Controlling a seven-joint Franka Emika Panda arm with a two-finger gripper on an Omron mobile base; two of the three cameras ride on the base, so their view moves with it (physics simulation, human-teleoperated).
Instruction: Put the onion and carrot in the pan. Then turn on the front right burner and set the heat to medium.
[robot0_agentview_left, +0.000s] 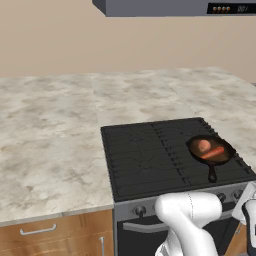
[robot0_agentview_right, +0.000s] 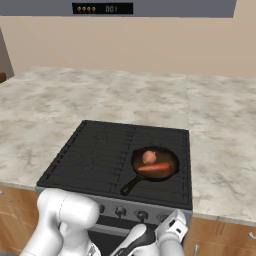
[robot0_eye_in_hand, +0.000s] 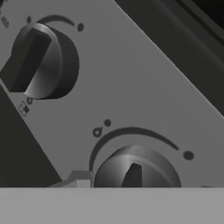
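Note:
The dark pan (robot0_agentview_left: 226, 159) (robot0_agentview_right: 173, 159) sits on the front right burner (robot0_agentview_left: 236, 171) (robot0_agentview_right: 167, 194) of the black cooktop. Its short handle (robot0_agentview_right: 129, 187) points toward the stove front. Inside the pan lie the round pinkish onion (robot0_agentview_left: 203, 145) (robot0_agentview_right: 149, 157) and the orange-red carrot (robot0_agentview_left: 215, 152) (robot0_agentview_right: 154, 168), side by side. My gripper (robot0_agentview_left: 249, 209) (robot0_agentview_right: 173, 227) is low, right against the stove's control panel at its right end. In the hand view a grey knob (robot0_eye_in_hand: 135, 168) stands close in front of the hand at the bottom edge. The fingertips are hidden, so their state is unclear.
A second knob (robot0_eye_in_hand: 41, 61) shows further along the grey panel, with more knobs (robot0_agentview_right: 120, 212) in a row below the cooktop. Marbled counter (robot0_agentview_left: 50, 140) surrounds the stove. A range hood (robot0_agentview_left: 175, 7) hangs above. Wooden drawers (robot0_agentview_left: 40, 232) flank the oven.

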